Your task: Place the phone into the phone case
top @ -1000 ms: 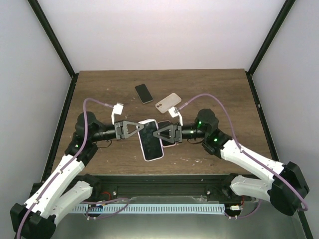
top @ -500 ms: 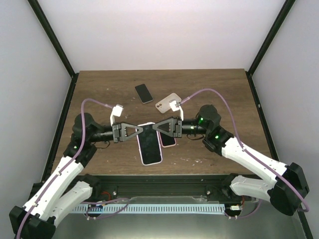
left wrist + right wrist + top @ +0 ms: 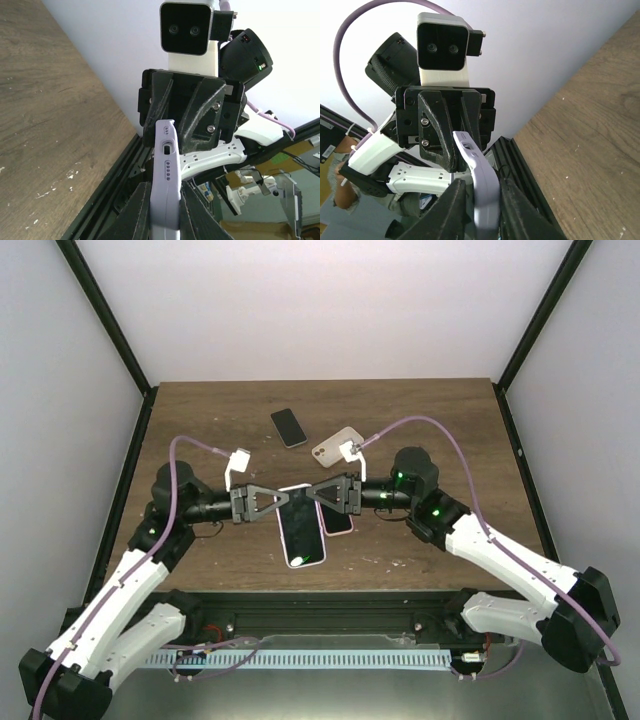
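A dark-screened phone in a lavender case (image 3: 303, 530) hangs above the table between my two grippers. My left gripper (image 3: 283, 502) is shut on the case's upper left corner. In the left wrist view (image 3: 162, 202) the case edge (image 3: 167, 175), with its port hole and speaker holes, is clamped between the fingers. My right gripper (image 3: 317, 493) is slightly open around the upper right corner. In the right wrist view (image 3: 482, 197) the case edge (image 3: 481, 175) is bent between the fingers. The two grippers face each other closely.
A second dark phone with a pink rim (image 3: 338, 523) shows just below the right gripper. A black phone (image 3: 289, 427) and a beige case (image 3: 336, 444) lie farther back on the wooden table (image 3: 450, 440). Black frame posts stand at the table's sides.
My right gripper has moved slightly up and back. The cased phone between them has shifted a little. The left arm has barely moved.
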{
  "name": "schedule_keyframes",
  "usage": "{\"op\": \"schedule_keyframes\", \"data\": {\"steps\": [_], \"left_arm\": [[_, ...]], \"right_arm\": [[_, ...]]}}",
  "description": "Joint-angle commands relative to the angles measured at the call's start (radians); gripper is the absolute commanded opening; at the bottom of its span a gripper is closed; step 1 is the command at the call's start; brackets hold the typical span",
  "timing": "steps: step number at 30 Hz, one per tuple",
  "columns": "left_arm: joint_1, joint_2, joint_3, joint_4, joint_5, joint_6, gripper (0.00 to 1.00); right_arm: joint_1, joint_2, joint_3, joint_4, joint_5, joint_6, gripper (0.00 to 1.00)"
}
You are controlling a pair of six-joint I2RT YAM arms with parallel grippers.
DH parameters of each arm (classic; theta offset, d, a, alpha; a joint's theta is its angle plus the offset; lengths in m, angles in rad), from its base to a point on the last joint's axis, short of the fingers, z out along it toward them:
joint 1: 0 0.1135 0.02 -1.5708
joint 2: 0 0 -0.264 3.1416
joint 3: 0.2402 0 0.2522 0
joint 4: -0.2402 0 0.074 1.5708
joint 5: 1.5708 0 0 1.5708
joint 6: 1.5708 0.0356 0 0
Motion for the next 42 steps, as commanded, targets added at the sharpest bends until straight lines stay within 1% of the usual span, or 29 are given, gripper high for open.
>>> {"op": "schedule_keyframes", "data": {"steps": [1,3,4,5,6,8,9,13,19,21,22,23,25,27,31,32,33,34,35,39,42], "left_arm": [[-0.002,-0.009,-0.004,0.052,-0.010,-0.057,0.00],[-0.003,-0.013,-0.026,0.132,0.003,-0.104,0.00],[-0.003,-0.015,-0.031,0.146,0.007,-0.115,0.00],[-0.003,-0.015,-0.033,0.147,0.007,-0.116,0.00],[-0.003,-0.016,-0.035,0.137,0.008,-0.110,0.00],[-0.003,-0.014,-0.034,0.096,-0.002,-0.083,0.00],[-0.003,-0.011,-0.033,0.073,-0.006,-0.063,0.00],[-0.003,0.014,-0.018,-0.045,-0.039,-0.006,0.00],[-0.003,0.042,-0.008,-0.071,-0.039,0.000,0.00],[-0.003,0.045,-0.006,-0.068,-0.025,0.016,0.00],[-0.003,0.046,-0.010,-0.046,0.000,0.022,0.00],[-0.002,0.047,-0.018,-0.015,0.027,0.026,0.00],[-0.003,0.042,-0.029,0.032,0.071,0.034,0.00],[-0.003,0.037,-0.025,0.052,0.093,0.039,0.00],[-0.003,0.013,-0.022,0.088,0.117,0.039,0.00],[-0.003,0.010,-0.024,0.095,0.122,0.039,0.00],[-0.003,0.009,-0.023,0.099,0.126,0.040,0.00],[-0.003,0.010,-0.023,0.099,0.127,0.041,0.00],[-0.003,0.012,-0.022,0.100,0.128,0.043,0.00],[-0.003,0.025,-0.020,0.100,0.136,0.048,0.00],[-0.003,0.033,-0.020,0.080,0.138,0.080,0.00]], "right_arm": [[0.000,-0.016,0.036,0.027,0.005,-0.013,0.24],[0.000,-0.018,0.002,0.065,-0.014,0.014,0.28],[0.000,-0.018,-0.012,0.083,-0.017,0.029,0.28],[0.001,-0.020,-0.025,0.104,-0.021,0.042,0.26],[0.001,-0.022,-0.033,0.126,-0.025,0.055,0.20],[0.000,-0.022,-0.035,0.147,-0.026,0.061,0.02],[0.001,-0.024,-0.028,0.131,-0.010,0.055,0.01],[0.012,-0.032,0.014,0.040,0.079,-0.052,0.01],[0.042,-0.052,0.026,-0.033,0.193,-0.217,0.01],[0.042,-0.062,0.039,-0.063,0.210,-0.241,0.01],[0.031,-0.058,0.058,-0.085,0.183,-0.212,0.02],[0.000,-0.045,0.079,-0.080,0.109,-0.162,0.03],[-0.015,-0.025,0.092,0.013,-0.085,-0.046,0.08],[-0.015,-0.024,0.065,0.100,-0.188,0.045,0.14],[-0.016,-0.064,0.003,0.128,-0.183,0.100,0.31],[-0.016,-0.070,-0.005,0.136,-0.180,0.112,0.34],[-0.015,-0.074,-0.008,0.145,-0.180,0.122,0.35],[-0.016,-0.076,-0.010,0.156,-0.181,0.134,0.34],[-0.016,-0.077,-0.011,0.167,-0.181,0.145,0.30],[-0.015,-0.066,-0.006,0.207,-0.189,0.185,0.03],[-0.016,-0.051,-0.028,0.340,-0.226,0.294,0.01]]}}
